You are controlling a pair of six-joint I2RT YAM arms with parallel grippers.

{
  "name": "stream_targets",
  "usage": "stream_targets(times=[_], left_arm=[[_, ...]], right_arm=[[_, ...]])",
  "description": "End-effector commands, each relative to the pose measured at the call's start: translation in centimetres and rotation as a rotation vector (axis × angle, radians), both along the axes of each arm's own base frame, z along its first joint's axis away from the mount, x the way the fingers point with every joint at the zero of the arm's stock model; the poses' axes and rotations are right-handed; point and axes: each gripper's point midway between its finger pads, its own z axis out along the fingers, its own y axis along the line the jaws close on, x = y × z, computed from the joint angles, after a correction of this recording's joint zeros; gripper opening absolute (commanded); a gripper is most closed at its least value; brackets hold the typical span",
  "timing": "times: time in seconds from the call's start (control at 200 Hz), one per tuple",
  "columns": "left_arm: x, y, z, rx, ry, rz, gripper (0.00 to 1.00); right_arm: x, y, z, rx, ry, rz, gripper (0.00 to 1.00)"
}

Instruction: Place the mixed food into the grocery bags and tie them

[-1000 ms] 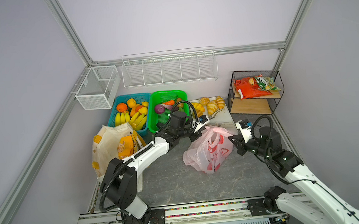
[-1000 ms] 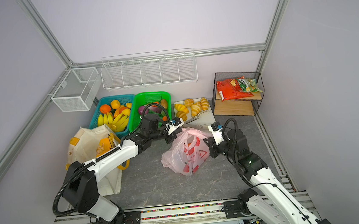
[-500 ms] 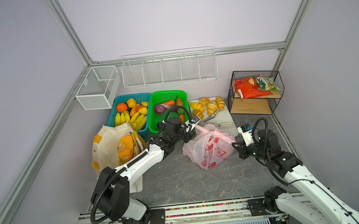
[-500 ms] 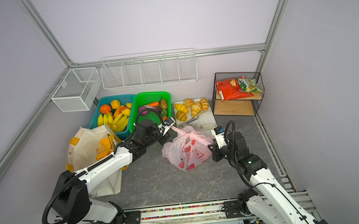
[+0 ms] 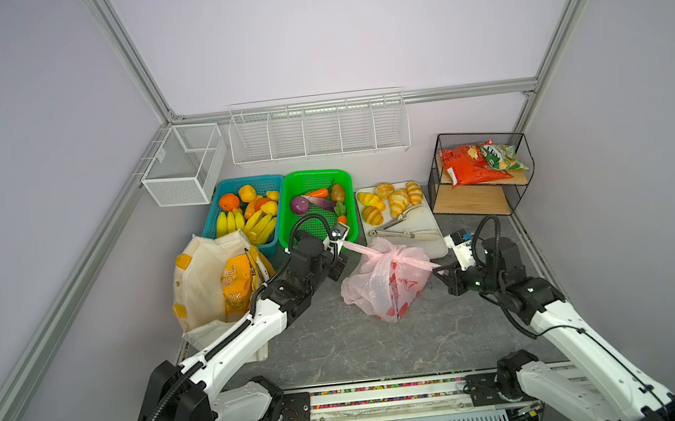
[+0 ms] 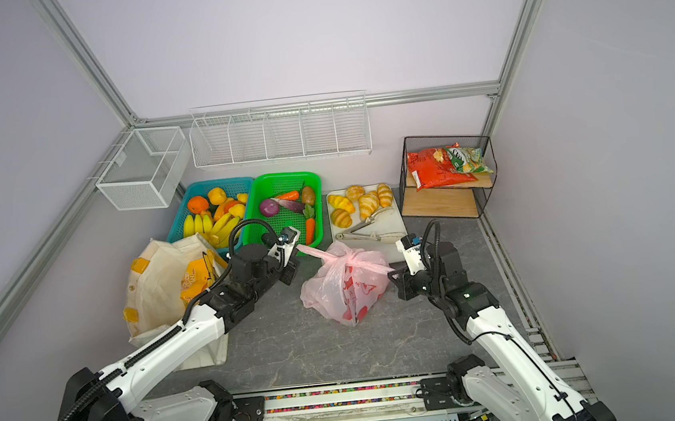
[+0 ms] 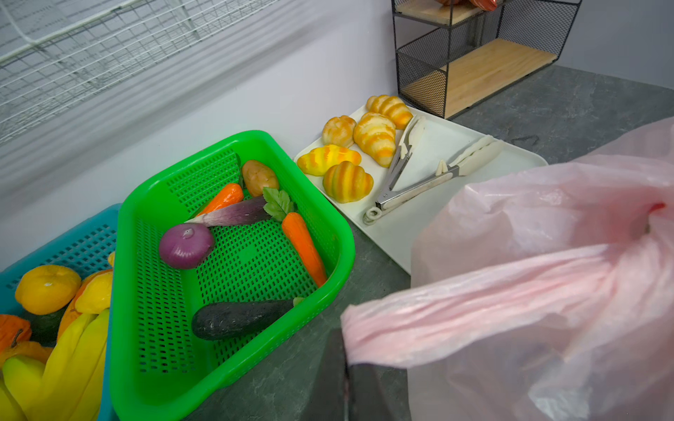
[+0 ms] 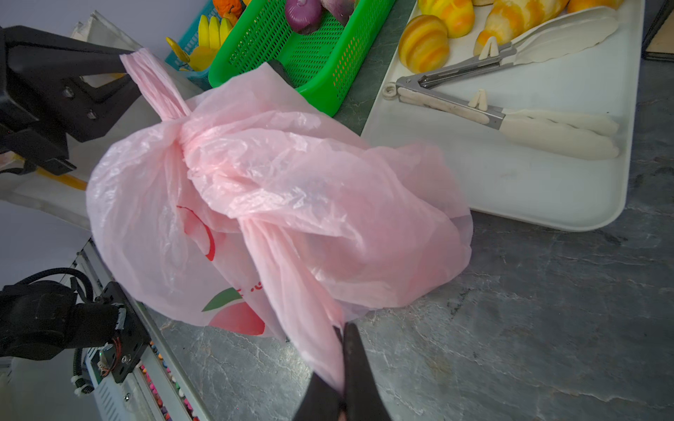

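Observation:
The pink plastic grocery bag sits mid-table in both top views, its two handles crossed in a knot. My left gripper is shut on the handle stretched toward the green basket; in the left wrist view my left gripper pinches that pink strip. My right gripper is shut on the other handle, and in the right wrist view that gripper clamps it. The cream tote lies at left with an orange snack packet inside. A purple onion and eggplant lie in the basket.
The green basket and a blue fruit basket stand behind the bags. A white tray holds croissants and tongs. A black wire shelf with snack packets stands at back right. White wire racks hang on the walls.
My left gripper has drawn back to the left with its handle, pulling the strip taut. The right gripper has moved down a little. The bag's top has cinched tighter.

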Motion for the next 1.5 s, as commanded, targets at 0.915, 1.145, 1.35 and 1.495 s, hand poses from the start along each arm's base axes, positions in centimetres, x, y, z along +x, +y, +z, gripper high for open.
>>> stream_targets(times=[0.915, 1.145, 1.35, 1.495], left_arm=[[0.7, 8.6, -4.7, -0.13, 0.109, 0.36, 0.0], [1.0, 8.6, -5.7, -0.143, 0.159, 0.33, 0.0], [1.0, 6.3, -4.4, -0.202, 0.166, 0.214, 0.0], [0.4, 6.3, -3.0, -0.256, 0.147, 0.21, 0.37]], right_arm=[[-0.5, -3.8, -6.9, 0.167, 0.292, -0.218, 0.06], [-0.3, -4.1, -9.7, 0.225, 0.344, -0.281, 0.06], [0.2, -3.4, -8.0, 0.139, 0.255, -0.24, 0.15], [0.8, -2.4, -5.4, 0.112, 0.178, -0.184, 0.44]])
